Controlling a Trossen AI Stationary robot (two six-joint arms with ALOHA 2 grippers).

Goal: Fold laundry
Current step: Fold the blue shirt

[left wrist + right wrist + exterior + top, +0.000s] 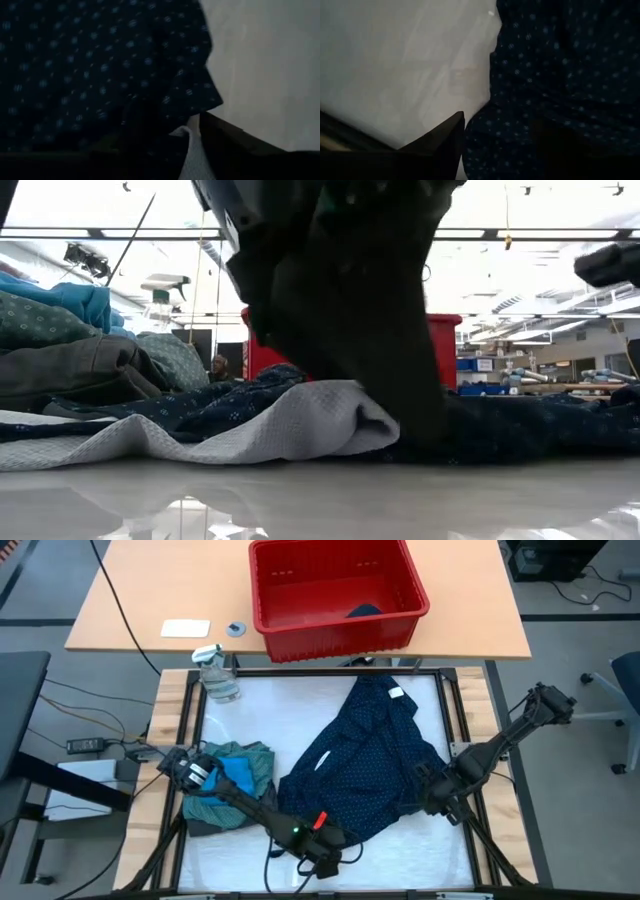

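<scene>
The navy dotted piece (365,765) lies spread and crumpled on the middle of the white table. At the left, a teal-green shirt (250,755), a bright blue piece (238,780) and a dark grey piece (80,375) rest in a pile. A whitish fold (290,425) lies at the navy piece's near edge. My left gripper (322,843) is open there, slanting down. My right gripper (437,795) is open over the navy piece's right edge, one finger (445,140) above bare table and the other above cloth. My left gripper comes from above, slanting down, at the navy piece's near edge (200,107). A whitish fold (192,150) lies between its open fingers. In the low view the fingers reach down onto the cloth (420,425), which lies slack on the table. My right gripper straddles the navy piece's right edge (492,100) from above, and I cannot tell whether it touches the cloth.
A red bin (335,590) with a dark item inside stands on the wooden desk beyond the far edge. A clear spray bottle (218,675) stands at the far left corner. Bare white table shows at the near right and the far left.
</scene>
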